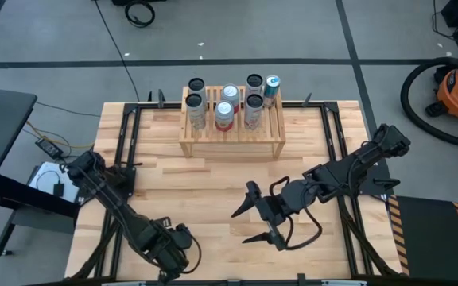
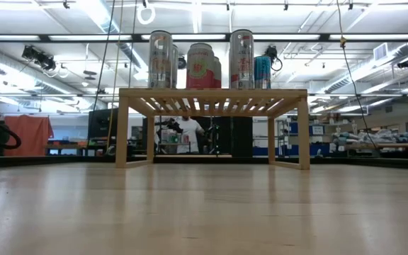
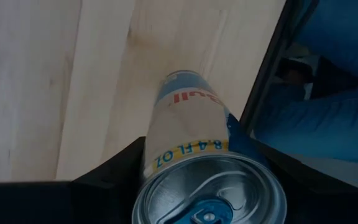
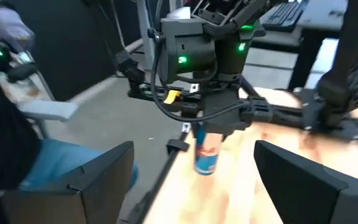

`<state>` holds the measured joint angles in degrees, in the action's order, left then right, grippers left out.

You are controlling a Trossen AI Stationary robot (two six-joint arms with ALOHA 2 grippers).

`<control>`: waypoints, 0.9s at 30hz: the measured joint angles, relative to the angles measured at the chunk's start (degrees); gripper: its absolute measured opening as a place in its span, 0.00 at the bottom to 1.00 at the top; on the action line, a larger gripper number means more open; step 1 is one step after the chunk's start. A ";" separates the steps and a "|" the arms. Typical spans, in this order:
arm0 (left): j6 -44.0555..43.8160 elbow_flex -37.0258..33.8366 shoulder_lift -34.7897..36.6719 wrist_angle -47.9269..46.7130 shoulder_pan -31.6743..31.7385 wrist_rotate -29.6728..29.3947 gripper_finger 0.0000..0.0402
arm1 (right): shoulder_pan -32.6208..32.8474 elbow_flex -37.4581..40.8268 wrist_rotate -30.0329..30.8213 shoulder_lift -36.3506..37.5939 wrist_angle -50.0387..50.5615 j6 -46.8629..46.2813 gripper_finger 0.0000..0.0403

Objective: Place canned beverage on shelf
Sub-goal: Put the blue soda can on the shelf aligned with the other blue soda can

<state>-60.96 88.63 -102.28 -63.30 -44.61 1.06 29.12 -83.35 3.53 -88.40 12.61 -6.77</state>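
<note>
We see the low light-wood shelf (image 1: 232,133) with a slatted top standing at the far middle of the pale plank table (image 1: 213,183), with 7 tall cylindrical metal cans (image 1: 224,115) upright on it in 2 rows. At the near left corner, the left gripper (image 1: 169,253) pinches a slim blue-and-silver aluminium beverage can (image 3: 194,149) between its dark fingers, the shiny pull-tab lid towards the wrist camera. The right gripper (image 1: 254,224) hovers over the table's near middle, its 2 pointed black fingers spread apart around nothing.
</note>
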 joint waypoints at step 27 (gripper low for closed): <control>18.83 0.69 0.07 0.43 5.90 -3.01 0.59 | 1.02 10.29 1.56 -4.39 -7.82 -5.94 0.98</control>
<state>-42.13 89.32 -102.21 -62.88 -38.71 -1.95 30.13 -73.06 5.08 -92.79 4.79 -12.71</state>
